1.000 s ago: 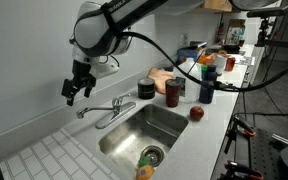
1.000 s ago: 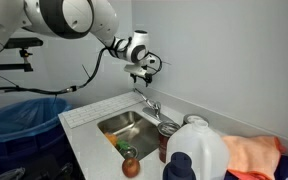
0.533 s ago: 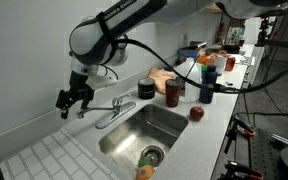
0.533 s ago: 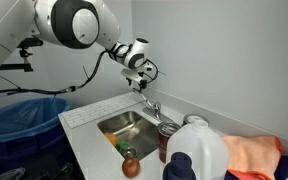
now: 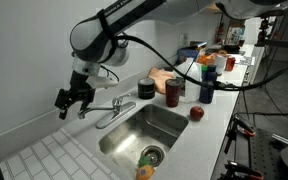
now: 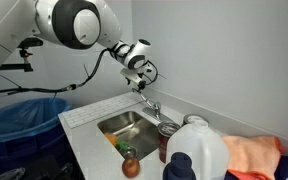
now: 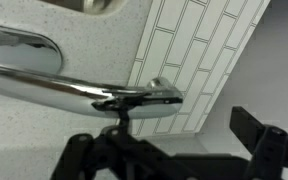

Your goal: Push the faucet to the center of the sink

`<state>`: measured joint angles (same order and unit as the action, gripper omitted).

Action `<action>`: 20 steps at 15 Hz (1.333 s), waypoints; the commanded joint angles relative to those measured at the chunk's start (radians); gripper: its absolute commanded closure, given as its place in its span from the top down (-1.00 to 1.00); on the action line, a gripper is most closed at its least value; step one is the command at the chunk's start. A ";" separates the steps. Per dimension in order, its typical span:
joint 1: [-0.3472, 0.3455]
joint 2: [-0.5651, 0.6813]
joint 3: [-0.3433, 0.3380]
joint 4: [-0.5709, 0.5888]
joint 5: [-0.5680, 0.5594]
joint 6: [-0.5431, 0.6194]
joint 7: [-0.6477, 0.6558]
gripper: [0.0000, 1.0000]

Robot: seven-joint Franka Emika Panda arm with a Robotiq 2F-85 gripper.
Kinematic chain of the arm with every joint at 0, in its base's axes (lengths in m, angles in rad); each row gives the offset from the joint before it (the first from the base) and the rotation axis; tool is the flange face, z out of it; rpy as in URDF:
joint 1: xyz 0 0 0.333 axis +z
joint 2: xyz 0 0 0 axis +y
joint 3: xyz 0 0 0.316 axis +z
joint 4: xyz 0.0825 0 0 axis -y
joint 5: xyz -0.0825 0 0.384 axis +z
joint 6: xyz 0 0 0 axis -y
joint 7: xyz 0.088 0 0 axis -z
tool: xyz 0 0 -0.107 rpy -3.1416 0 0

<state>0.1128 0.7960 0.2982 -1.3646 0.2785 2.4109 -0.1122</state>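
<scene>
The chrome faucet (image 5: 108, 110) stands at the back rim of the stainless steel sink (image 5: 169, 122), its thin spout lying along that rim rather than over the basin. It also shows in an exterior view (image 6: 151, 105), behind the sink (image 6: 112, 124). My gripper (image 5: 70, 102) hangs just beyond the faucet's end, well above the counter, fingers apart and empty; it also shows in an exterior view (image 6: 140, 80). In the wrist view the spout (image 7: 79, 92) crosses the frame just ahead of the open gripper (image 7: 174, 150), not between the fingers.
A red can (image 5: 173, 92), apple (image 5: 197, 113), dark bottle (image 5: 206, 88) and black round tin (image 5: 146, 89) crowd the counter beside the sink. A yellow item (image 5: 144, 172) lies near the drain (image 5: 151, 155). A tiled draining area (image 5: 44, 155) lies below the gripper. A white jug (image 6: 199, 155) stands close to the camera.
Over the last second my gripper dropped down toward the counter by the faucet's end. In the last half second it hardly moved. The faucet has not shifted.
</scene>
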 commanded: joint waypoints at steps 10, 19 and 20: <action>-0.113 -0.216 0.040 -0.311 0.176 -0.158 -0.076 1.00; -0.105 -0.323 -0.044 -0.454 0.155 -0.199 -0.060 1.00; -0.107 -0.333 -0.053 -0.470 0.155 -0.195 -0.059 1.00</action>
<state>0.0103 0.5266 0.2827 -1.7466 0.4276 2.2374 -0.1701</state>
